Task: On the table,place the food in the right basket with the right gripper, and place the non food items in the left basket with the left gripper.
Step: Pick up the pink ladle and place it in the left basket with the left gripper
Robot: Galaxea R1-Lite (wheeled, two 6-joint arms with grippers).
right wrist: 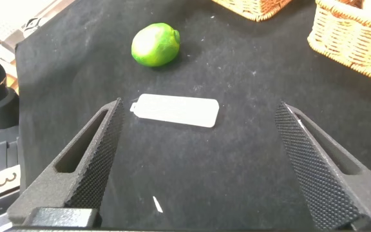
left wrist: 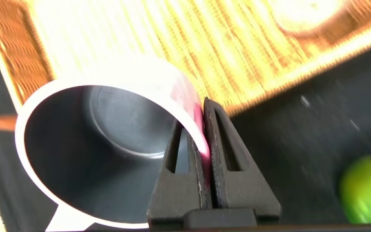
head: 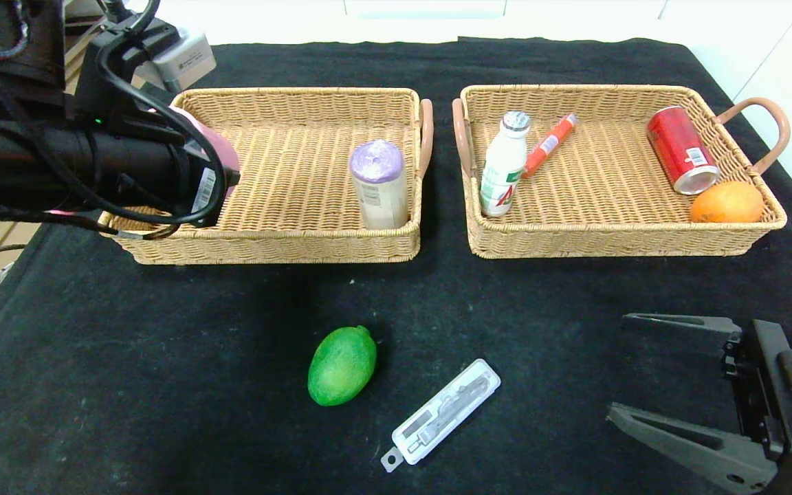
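My left gripper is shut on the rim of a pink cup with a steel inside. It holds that cup over the left end of the left basket. On the black table in front lie a green fruit and a flat white blister pack. My right gripper hovers open low at the front right, with nothing between its fingers. In the right wrist view the pack lies just beyond the right gripper, and the green fruit lies farther off.
A purple-topped roll stands in the left basket. The right basket holds a white bottle, an orange-red tube, a red can and an orange. The table edge runs along the left and right.
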